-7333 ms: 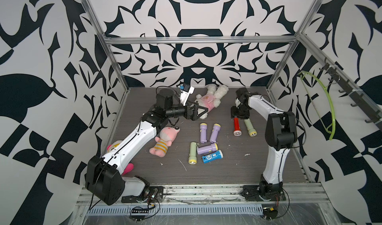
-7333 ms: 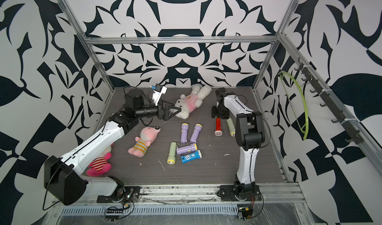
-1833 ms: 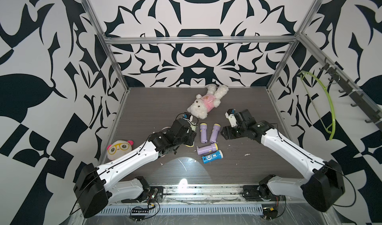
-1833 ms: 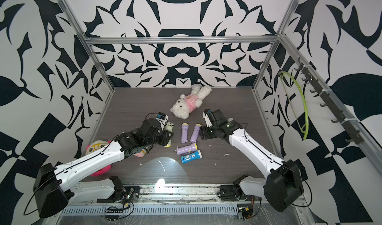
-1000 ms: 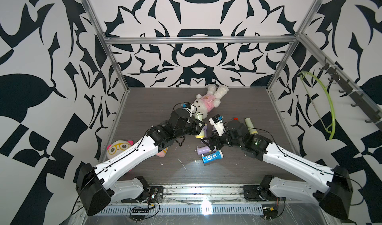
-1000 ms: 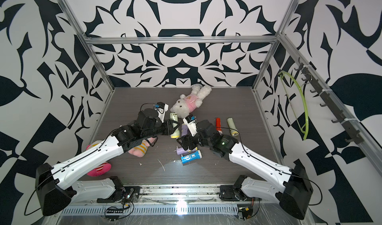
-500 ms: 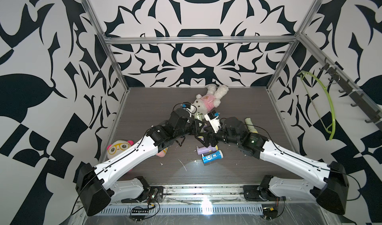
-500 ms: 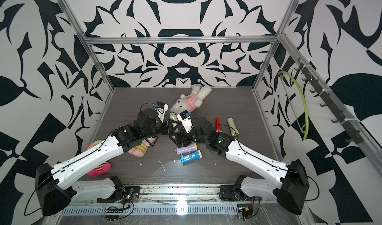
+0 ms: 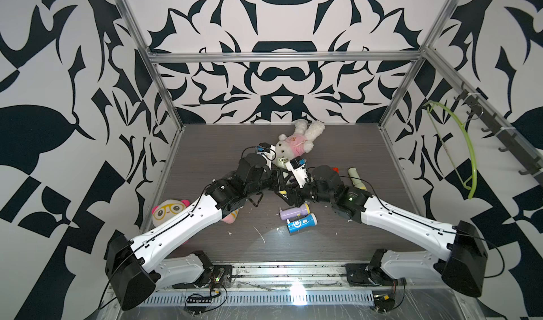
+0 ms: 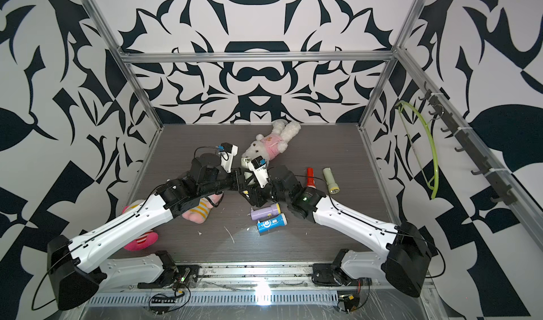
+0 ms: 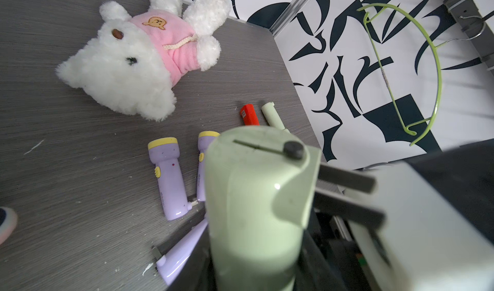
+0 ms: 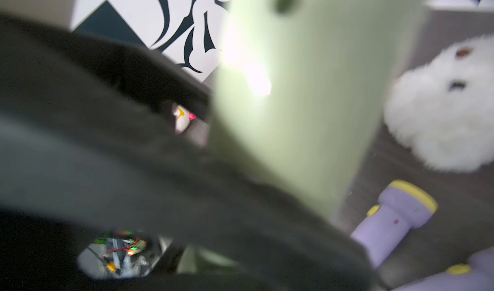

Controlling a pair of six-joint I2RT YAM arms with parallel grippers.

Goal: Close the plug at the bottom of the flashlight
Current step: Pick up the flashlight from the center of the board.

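At 8 o'clock on the table [image 9: 205, 145] a panda plush [image 9: 169, 212] lies against the left wall. Just beside it a striped plush [image 10: 199, 209] is half hidden under the left arm.

The left gripper [image 9: 275, 179] sits over the table's centre, clenched on the flashlight [image 11: 254, 196], the pale green one, which is held off the table. In the left wrist view its butt end stands in the lower middle of the frame, showing a thin slot and a black knob [image 11: 293, 150] at the rim. Whether the plug is folded in cannot be told.

The right gripper [image 9: 286, 189] meets the flashlight from 4 o'clock. Its dark fingers [image 11: 347, 181] reach the flashlight's side just below the knob, with a gap between them. Whether they pinch anything cannot be told, as the right wrist view is blurred and mostly filled with the green body.

At 12 o'clock from the grippers lies a white bear [image 9: 296, 142] in pink. Beneath the grippers, in the left wrist view, two purple flashlights [image 11: 167, 180] lie side by side with their yellow heads toward the bear.

At 5 o'clock from the grippers a third purple flashlight [image 9: 293, 212] and a blue flashlight [image 9: 302, 223] lie touching. At 3 o'clock a red flashlight [image 10: 310, 179] and a second green flashlight [image 10: 329, 179] lie near each other but apart.

On the right wall a green hanger [image 11: 440, 75] hangs from a hook rail.
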